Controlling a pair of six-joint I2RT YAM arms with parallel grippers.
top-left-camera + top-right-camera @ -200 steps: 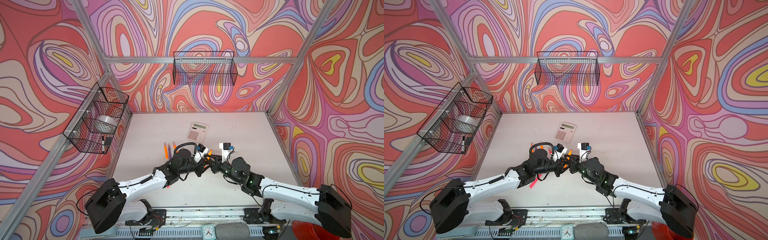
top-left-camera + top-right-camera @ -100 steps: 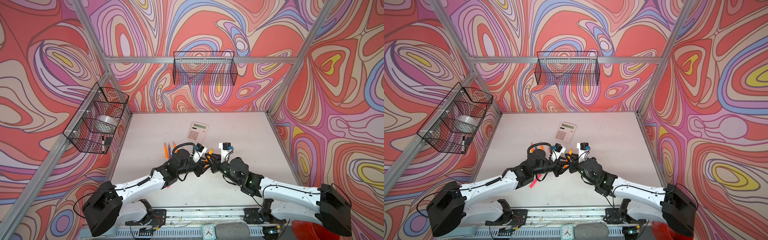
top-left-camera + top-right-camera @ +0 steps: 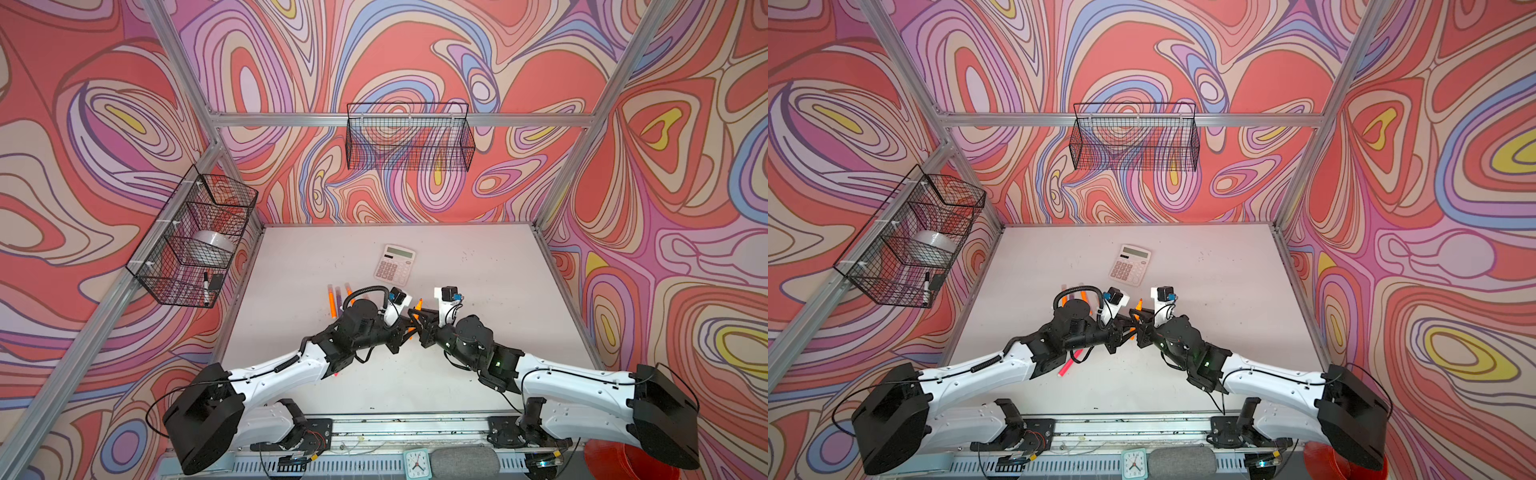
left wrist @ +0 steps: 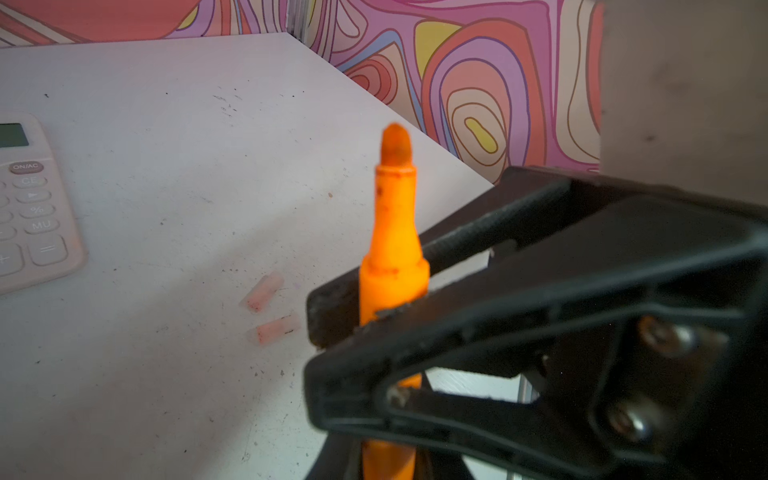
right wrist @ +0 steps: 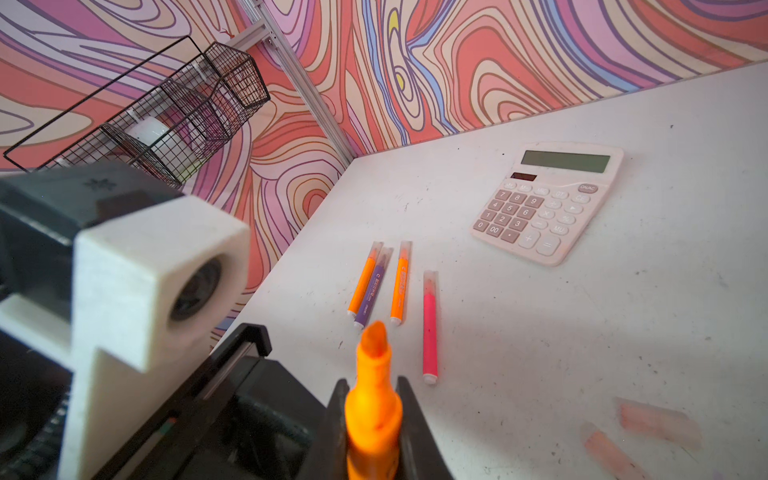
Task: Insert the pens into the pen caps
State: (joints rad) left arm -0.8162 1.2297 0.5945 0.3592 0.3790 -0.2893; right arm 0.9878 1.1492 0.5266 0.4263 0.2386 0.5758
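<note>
The right claw (image 5: 372, 399) clamps the orange pen (image 5: 374, 357); the left claw (image 3: 406, 326) clamps it too. The caps (image 4: 274, 329) lie flat and loose, so a pushing tip may shove them away.

The scuffed white table (image 3: 478, 266) carries a pale calculator (image 3: 395, 264) toward the back. Nearer lie capped pens in a row: an orange pen (image 5: 364, 279), a purple pen (image 5: 372, 287) touching it, a second orange pen (image 5: 401, 282) and a pink pen (image 5: 429, 328). A loose pen cap (image 4: 263, 292) lies just beside a second pen cap (image 4: 275, 329). Another pink pen (image 3: 1066, 367) lies nearer the front.

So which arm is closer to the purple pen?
Left. The left arm is right next to the purple pen; the right arm is farther off, beyond the orange pen its gripper holds.
</note>
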